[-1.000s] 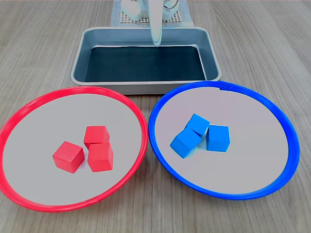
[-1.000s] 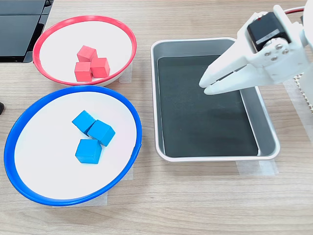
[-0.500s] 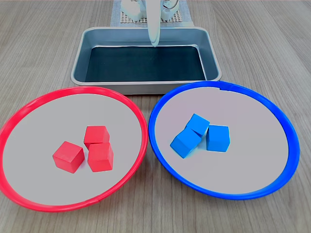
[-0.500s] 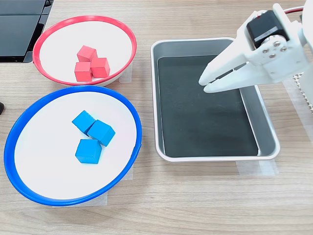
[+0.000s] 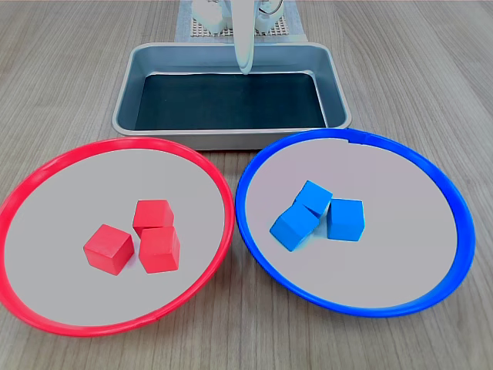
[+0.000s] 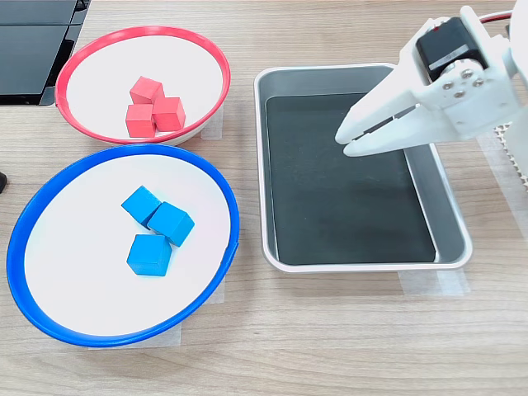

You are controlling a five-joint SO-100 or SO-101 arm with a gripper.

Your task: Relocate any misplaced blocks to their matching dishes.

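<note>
Three red cubes point(image 6: 153, 108) sit in the red-rimmed round dish point(image 6: 74, 68), three blue cubes point(image 6: 154, 228) in the blue-rimmed round dish point(image 6: 33, 210) near its middle: sorting looks done. White gripper point(image 6: 345, 140) hangs over the grey metal tray point(image 6: 363, 266), fingers nearly closed, grasping nothing.

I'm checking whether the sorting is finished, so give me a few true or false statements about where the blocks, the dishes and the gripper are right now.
1. All three red blocks lie in the red-rimmed dish. True.
2. One blue cube sits in the metal tray. False: the tray holds no cube; all three blue blocks are in the blue-rimmed dish.
3. The gripper hangs above the tray. True.
4. The gripper holds a red cube. False: nothing is between its fingers, which are nearly together.
5. In the first exterior view the blue-rimmed dish is on the left. False: it is on the right.
</note>
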